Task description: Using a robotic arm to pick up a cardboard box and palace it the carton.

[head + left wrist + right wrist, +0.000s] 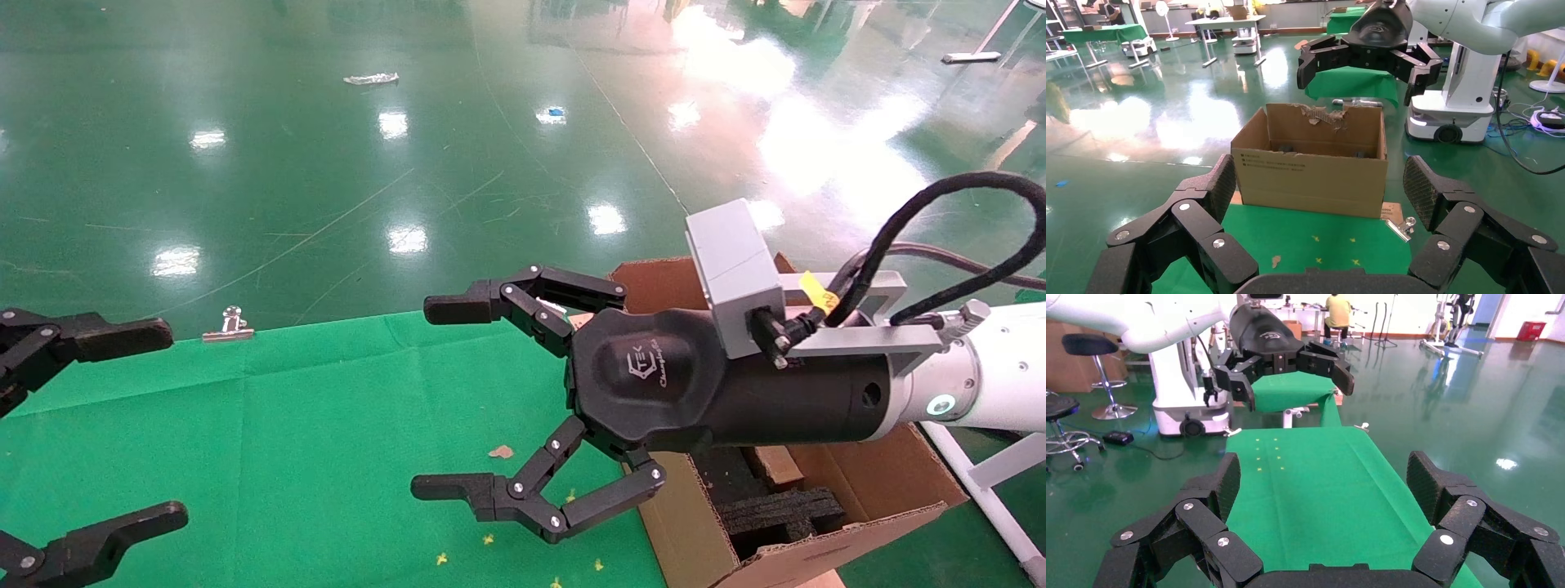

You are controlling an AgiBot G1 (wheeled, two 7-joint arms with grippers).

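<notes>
The large brown carton (866,490) stands at the table's right end with black foam inserts (776,510) inside. A brown cardboard piece (772,465) lies among the foam; I cannot tell whether it is the small cardboard box. My right gripper (435,398), on the white robotic arm (997,371), is open and empty and hovers level just left of the carton. From the left wrist it shows above the carton (1309,177). My left gripper (163,423) is open and empty at the table's far left.
The table is covered by a green cloth (286,441) with small yellow marks and a paper scrap (500,451). A metal binder clip (229,325) grips the far edge. Glossy green floor lies beyond. A white robot base (1450,116) stands behind the carton.
</notes>
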